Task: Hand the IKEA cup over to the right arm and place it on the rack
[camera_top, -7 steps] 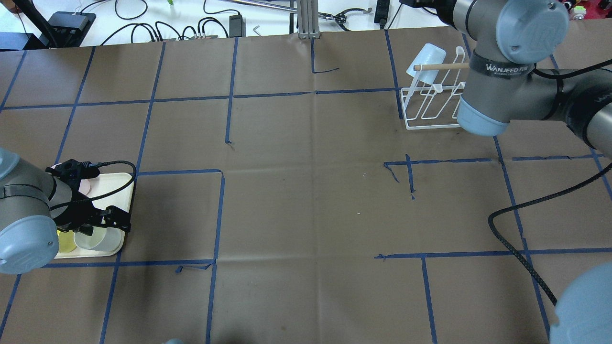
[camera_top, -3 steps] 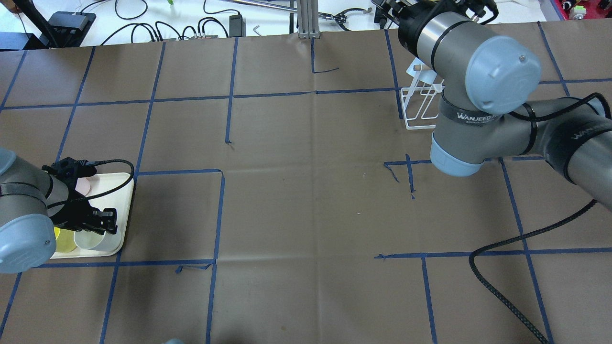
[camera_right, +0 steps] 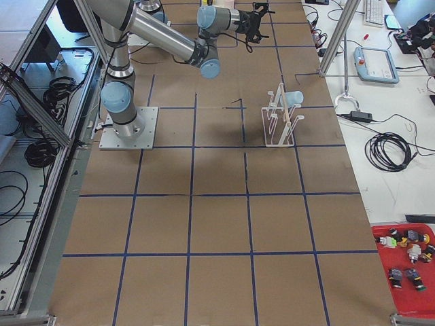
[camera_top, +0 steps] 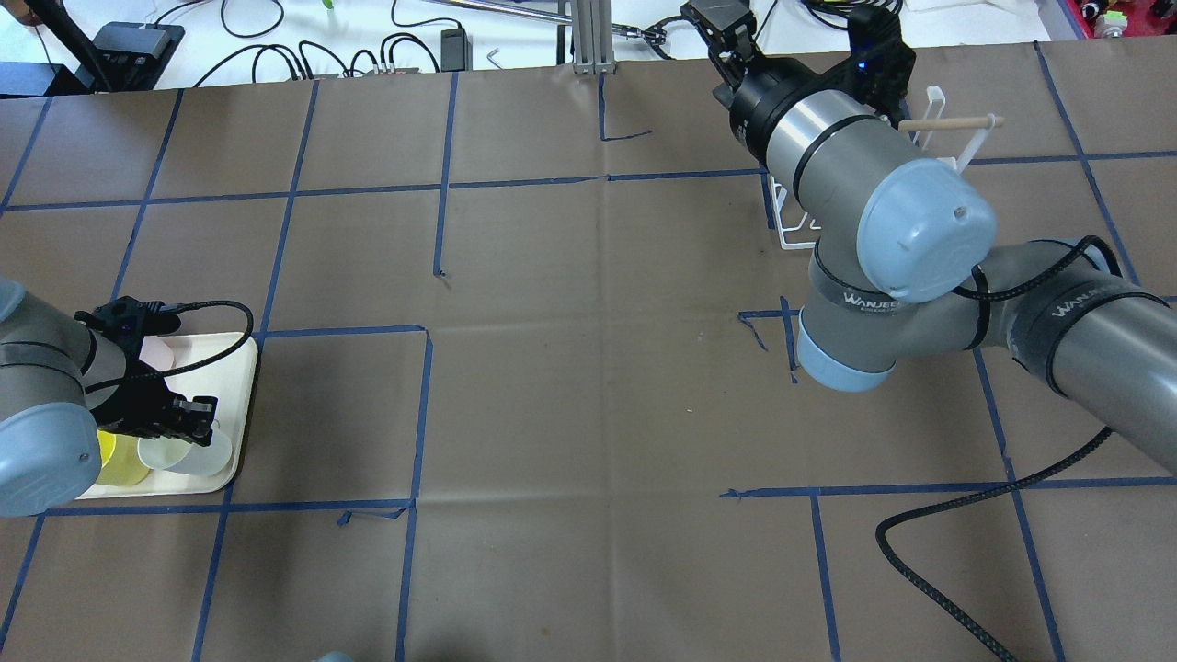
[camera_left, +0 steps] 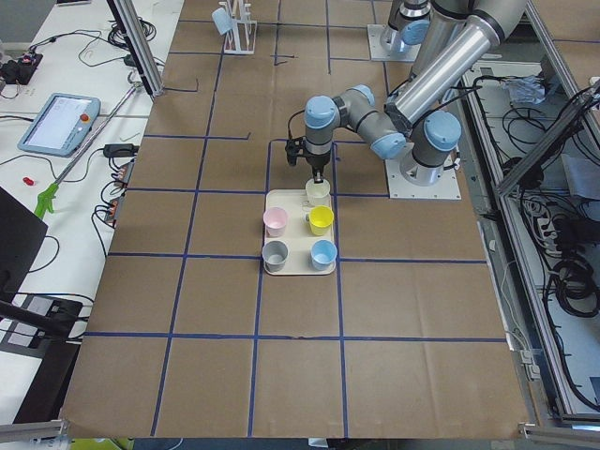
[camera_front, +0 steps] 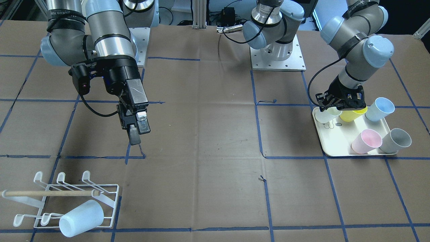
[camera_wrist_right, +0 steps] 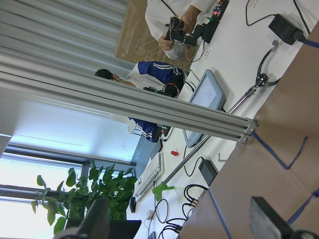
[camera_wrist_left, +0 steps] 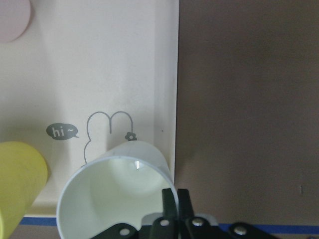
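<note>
since the earlier frames the right arm [camera_top: 929, 230] has swung round. in the overhead view its pale blue cap now sits further toward 7 o'clock, and the dowel end of the rack [camera_front: 50, 193] is uncovered. the left hand [camera_wrist_left: 176, 195] has drawn slightly toward 9 o'clock.

the left hand is pinching the rim of the white cup [camera_wrist_left: 114, 199]. in the left wrist view the cup body lies at 9 o'clock of the fingers. the cup stands in the 5 o'clock corner of the tray [camera_wrist_left: 99, 74] in the overhead view, with the yellow cup [camera_wrist_left: 20, 174] just beside it.

the right hand [camera_front: 139, 133] is spread and holds nothing. it hangs above the worktop [camera_top: 588, 368], well apart from the rack, which carries a pale blue cup [camera_front: 81, 218].
</note>
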Robot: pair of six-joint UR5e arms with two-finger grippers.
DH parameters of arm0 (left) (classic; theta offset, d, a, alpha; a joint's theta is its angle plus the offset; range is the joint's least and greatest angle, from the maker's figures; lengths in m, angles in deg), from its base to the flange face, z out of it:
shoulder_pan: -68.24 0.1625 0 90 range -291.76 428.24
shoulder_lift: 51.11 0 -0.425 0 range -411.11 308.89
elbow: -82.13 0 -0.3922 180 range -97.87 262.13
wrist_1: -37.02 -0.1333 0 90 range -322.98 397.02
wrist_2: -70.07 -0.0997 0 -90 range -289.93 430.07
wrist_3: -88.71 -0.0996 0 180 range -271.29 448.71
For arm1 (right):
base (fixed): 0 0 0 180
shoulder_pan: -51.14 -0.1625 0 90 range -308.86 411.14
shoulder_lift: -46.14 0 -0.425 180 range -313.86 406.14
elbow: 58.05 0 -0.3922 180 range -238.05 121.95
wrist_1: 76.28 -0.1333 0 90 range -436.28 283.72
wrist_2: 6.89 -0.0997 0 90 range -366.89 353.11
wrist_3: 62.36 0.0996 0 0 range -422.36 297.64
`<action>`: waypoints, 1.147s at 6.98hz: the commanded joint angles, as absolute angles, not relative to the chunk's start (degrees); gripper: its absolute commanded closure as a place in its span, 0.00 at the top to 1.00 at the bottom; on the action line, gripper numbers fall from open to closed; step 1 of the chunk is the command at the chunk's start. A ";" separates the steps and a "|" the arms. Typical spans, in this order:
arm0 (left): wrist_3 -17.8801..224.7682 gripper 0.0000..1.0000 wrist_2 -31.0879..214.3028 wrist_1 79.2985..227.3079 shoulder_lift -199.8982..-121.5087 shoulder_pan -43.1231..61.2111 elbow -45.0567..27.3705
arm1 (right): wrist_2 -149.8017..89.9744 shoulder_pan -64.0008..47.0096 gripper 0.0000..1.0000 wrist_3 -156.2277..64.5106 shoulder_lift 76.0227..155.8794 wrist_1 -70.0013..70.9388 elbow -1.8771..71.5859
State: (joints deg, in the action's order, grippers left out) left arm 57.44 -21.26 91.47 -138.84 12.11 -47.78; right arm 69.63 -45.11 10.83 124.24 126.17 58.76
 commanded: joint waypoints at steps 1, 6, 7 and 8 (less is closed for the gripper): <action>57.43 0.00 -22.21 93.88 -139.26 11.55 -42.71 | 69.40 -45.37 1.00 18.50 124.01 131.39 60.16; 64.81 0.00 -21.68 111.44 -143.20 2.24 -18.99 | 70.45 -45.54 1.00 18.59 123.93 134.13 60.16; 64.37 0.00 -21.51 113.03 -145.48 1.80 -14.51 | 70.10 -45.54 1.00 18.67 123.93 134.05 60.16; 63.15 0.00 -21.16 113.40 -147.77 0.58 -10.99 | 69.75 -45.63 1.00 20.24 123.93 134.04 60.25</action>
